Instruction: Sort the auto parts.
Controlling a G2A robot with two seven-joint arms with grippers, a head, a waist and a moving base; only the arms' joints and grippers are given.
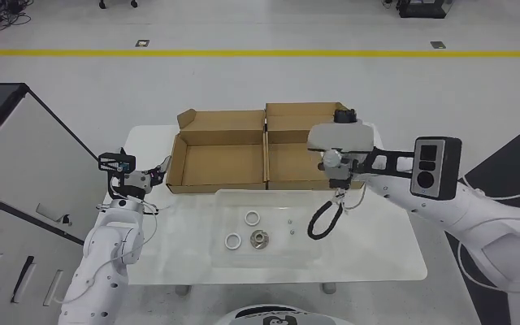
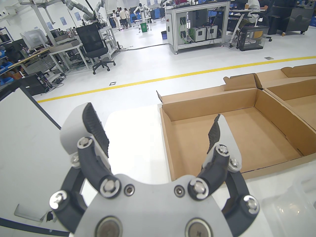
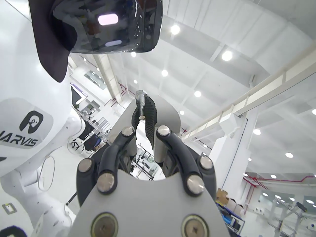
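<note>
**Right jaws hold a bolt above the boxes; left jaws wait released at the desk edge**

My right arm reaches in from the right side of the desk. Its wrist sits above the right box, near that box's front right corner. The wrist is rolled over so the right jaws point up towards the ceiling. In the right wrist view they are clenched on a small threaded bolt, pinched between the ribbed pads and held upright, with its tip poking just past them.

My left arm is folded in at the left end of the desk, its forearm angled towards the boxes. The left jaws are released and spread wide, with nothing between them. They hang just beside the outer wall of the left box, aimed along the desk, and I see no contact with the cardboard.

The two cardboard boxes stand side by side and touching, lids folded back. In front of them lies a clear tray holding the other parts: two white rings and a round metal part close to the nearer ring. There are also a couple of tiny pieces that I cannot identify.
</note>
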